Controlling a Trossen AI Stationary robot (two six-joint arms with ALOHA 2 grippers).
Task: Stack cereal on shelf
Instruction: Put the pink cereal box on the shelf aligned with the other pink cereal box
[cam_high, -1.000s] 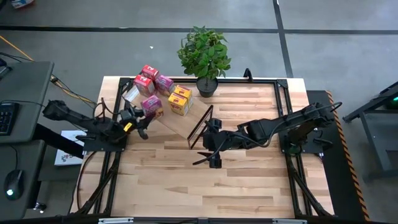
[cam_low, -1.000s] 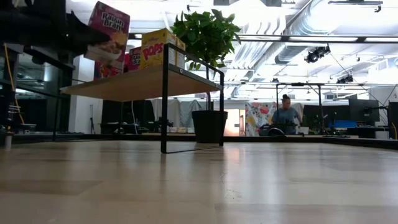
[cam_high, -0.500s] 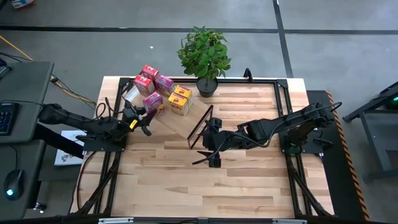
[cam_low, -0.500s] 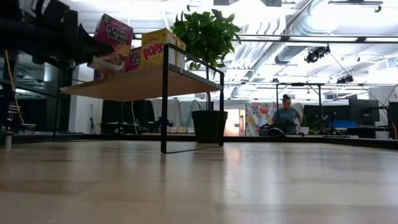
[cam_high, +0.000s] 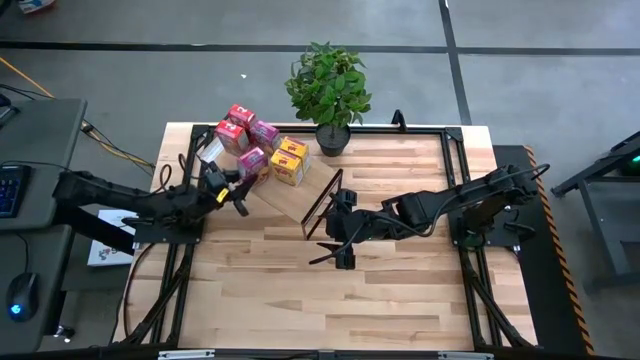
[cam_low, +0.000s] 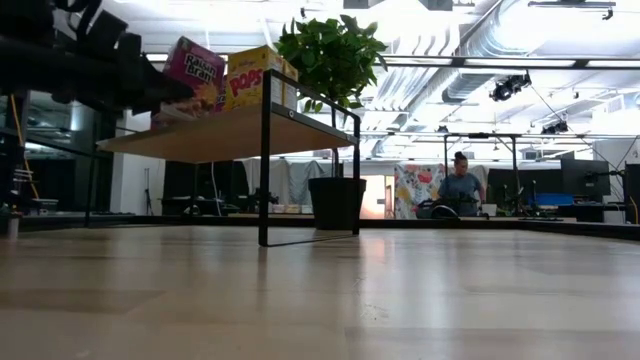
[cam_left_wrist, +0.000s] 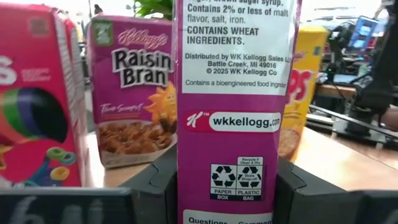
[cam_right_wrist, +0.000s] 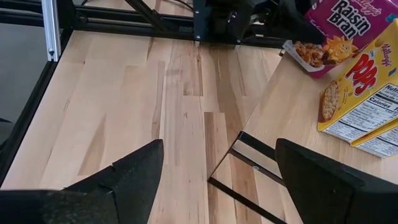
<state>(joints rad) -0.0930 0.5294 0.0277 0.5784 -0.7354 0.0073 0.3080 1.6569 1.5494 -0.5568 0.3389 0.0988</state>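
Take the shelf (cam_high: 290, 195) as your landmark: its slanted board carries the cereal at the back left, so each new box must join that cluster. Your left pincer (cam_high: 232, 188) sits at the shelf's outer edge, pinching a pink box (cam_high: 250, 163) by its broad faces and holding it upright just beside the other pink box (cam_left_wrist: 130, 93), apparently ready to set down. Against the frames a second ago, that box has dropped lower and moved inward over the board. Your right pincer (cam_high: 345, 228) waits spread beside the shelf's frame.
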